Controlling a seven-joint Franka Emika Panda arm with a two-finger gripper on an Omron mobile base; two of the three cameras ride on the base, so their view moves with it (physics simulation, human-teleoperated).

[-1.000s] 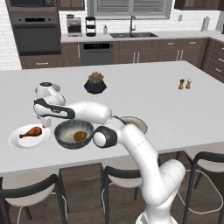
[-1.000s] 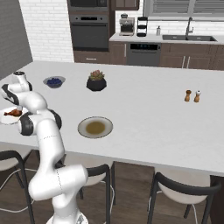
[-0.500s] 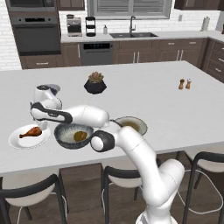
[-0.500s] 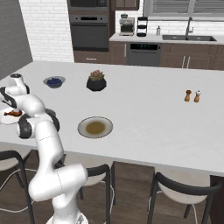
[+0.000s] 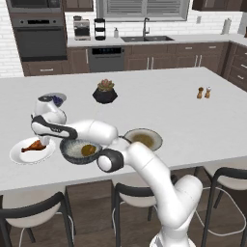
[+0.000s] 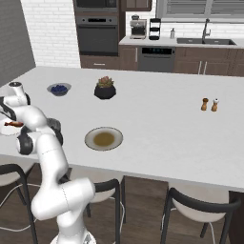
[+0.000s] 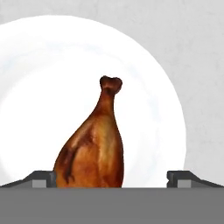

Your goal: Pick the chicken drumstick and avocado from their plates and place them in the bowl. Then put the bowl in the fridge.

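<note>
Your pincer [image 7: 112,179] has dropped lower over the white plate [image 5: 21,155] on the counter [image 5: 169,106] — jaws wide, empty, straddling the chicken drumstick [image 7: 94,146]. It lies unlifted; closing comes next.

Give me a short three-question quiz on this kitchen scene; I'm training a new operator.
1. True or false: the hand is shut on the chicken drumstick.
2. The avocado lies: A) in the dark grey bowl B) on the beige-rimmed plate C) on the counter.
3. Fill in: the drumstick lies on the ____ plate.

Key: 1 false, the hand is open; 2 A; 3 white.
</note>
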